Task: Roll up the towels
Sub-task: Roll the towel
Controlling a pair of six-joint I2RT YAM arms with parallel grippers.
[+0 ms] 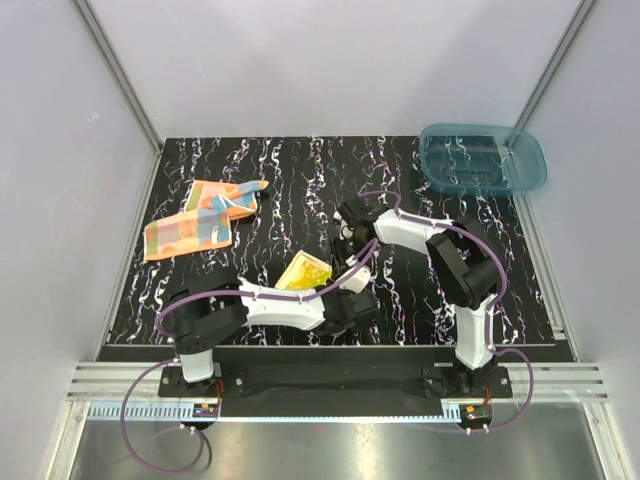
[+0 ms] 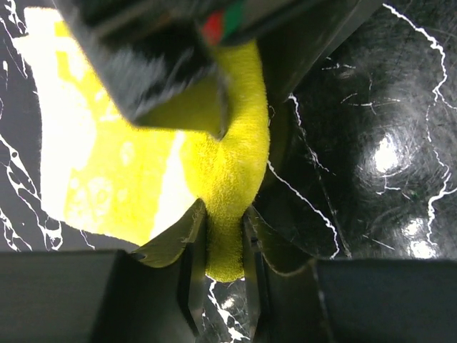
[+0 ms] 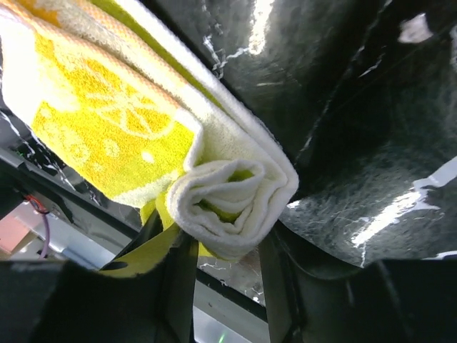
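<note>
Left gripper [image 2: 223, 257] has its jaws nearly closed, pinching a fold of the yellow towel [image 1: 305, 272] at the bottom centre of its wrist view. The right gripper [image 3: 227, 268] has its jaws partly closed around the same towel's rolled-up end. In the top view both arms bend in toward frame centre: the left arm lies low from lower left, and the right arm elbows up from lower right and reaches back left, so they meet at the yellow towel on the table [image 1: 300, 180]. Orange towel [image 1: 197, 222] lies crumpled at upper left, and the teal bin [image 1: 484, 165] sits at upper right, well apart from both towels, which are outside it.
</note>
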